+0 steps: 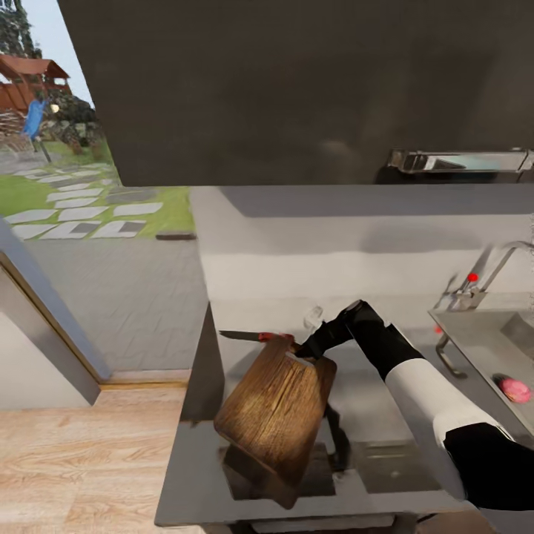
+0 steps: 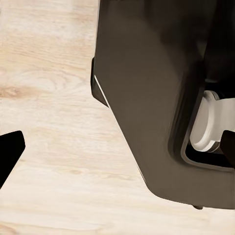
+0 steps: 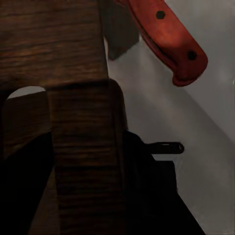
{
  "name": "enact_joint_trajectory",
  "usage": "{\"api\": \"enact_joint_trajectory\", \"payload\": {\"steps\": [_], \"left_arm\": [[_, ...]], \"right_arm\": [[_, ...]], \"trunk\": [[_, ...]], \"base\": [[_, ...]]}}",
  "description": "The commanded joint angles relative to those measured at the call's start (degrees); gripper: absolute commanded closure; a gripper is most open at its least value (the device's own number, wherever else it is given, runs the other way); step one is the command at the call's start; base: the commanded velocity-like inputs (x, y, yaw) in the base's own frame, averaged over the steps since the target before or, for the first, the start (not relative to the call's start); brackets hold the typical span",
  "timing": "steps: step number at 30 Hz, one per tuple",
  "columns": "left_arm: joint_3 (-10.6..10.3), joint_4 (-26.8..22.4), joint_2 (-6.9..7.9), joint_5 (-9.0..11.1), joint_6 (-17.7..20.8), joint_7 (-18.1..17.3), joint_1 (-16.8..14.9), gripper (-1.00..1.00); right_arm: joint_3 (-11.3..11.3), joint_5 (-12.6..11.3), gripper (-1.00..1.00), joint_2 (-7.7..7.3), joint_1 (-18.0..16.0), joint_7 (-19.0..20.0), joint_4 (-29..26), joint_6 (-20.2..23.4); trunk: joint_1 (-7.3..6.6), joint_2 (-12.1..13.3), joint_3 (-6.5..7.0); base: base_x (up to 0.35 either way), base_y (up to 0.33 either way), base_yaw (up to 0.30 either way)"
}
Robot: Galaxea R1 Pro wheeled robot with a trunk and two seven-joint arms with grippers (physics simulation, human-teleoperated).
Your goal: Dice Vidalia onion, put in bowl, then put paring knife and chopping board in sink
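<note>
My right gripper (image 1: 302, 351) is shut on the handle end of the chopping board (image 1: 276, 411), holding the brown board tilted above the countertop (image 1: 386, 404). In the right wrist view the board (image 3: 73, 63) sits between the dark fingers (image 3: 147, 191). The paring knife (image 1: 248, 336) lies flat on the counter just behind the board, its red handle (image 3: 166, 39) close to the gripper. The pinkish Vidalia onion (image 1: 514, 388) rests whole in the sink (image 1: 475, 341) at the right. My left gripper (image 2: 117, 147) hangs open over the wooden floor. The bowl and diced onion are out of view.
A chrome tap (image 1: 504, 259) with a red knob (image 1: 472, 277) stands behind the sink. A dark wall cabinet (image 1: 297, 89) hangs over the counter. The counter's left end (image 1: 194, 400) drops to wooden floor (image 1: 81, 452). A small pale glossy shape (image 1: 313, 317) shows behind the gripper.
</note>
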Motion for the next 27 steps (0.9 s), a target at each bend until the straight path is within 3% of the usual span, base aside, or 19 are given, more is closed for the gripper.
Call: {"api": "enact_joint_trajectory", "payload": {"steps": [1,13,20,27], "left_arm": [[0.1,0.1,-0.02,0.4,-0.3,-0.1,0.0,-1.00],[0.1,0.1,0.00,0.4,-0.3,-0.1,0.0,-1.00],[0.1,0.1,0.07,0.4,-0.4,-0.1,0.0,-1.00],[0.1,0.1,0.07,0.4,-0.3,0.0,0.0,-1.00]], "right_arm": [[0.2,0.1,1.00,-0.04,0.0,0.3,-0.2,1.0],[0.1,0.1,1.00,-0.04,0.0,-4.1,-1.1,4.7],[0.1,0.0,1.00,-1.46,0.0,-4.1,-3.7,5.6],[0.1,0.0,1.00,-1.69,0.0,-4.0,-3.9,5.6]], "trunk": [[0.00,-0.1,-0.10],[0.00,-0.1,-0.10],[0.00,-0.1,-0.10],[0.00,-0.1,0.31]], "base": [[-0.256,0.112,0.000],[-0.244,0.104,0.000],[-0.035,0.011,0.000],[-0.001,0.000,0.000]]}}
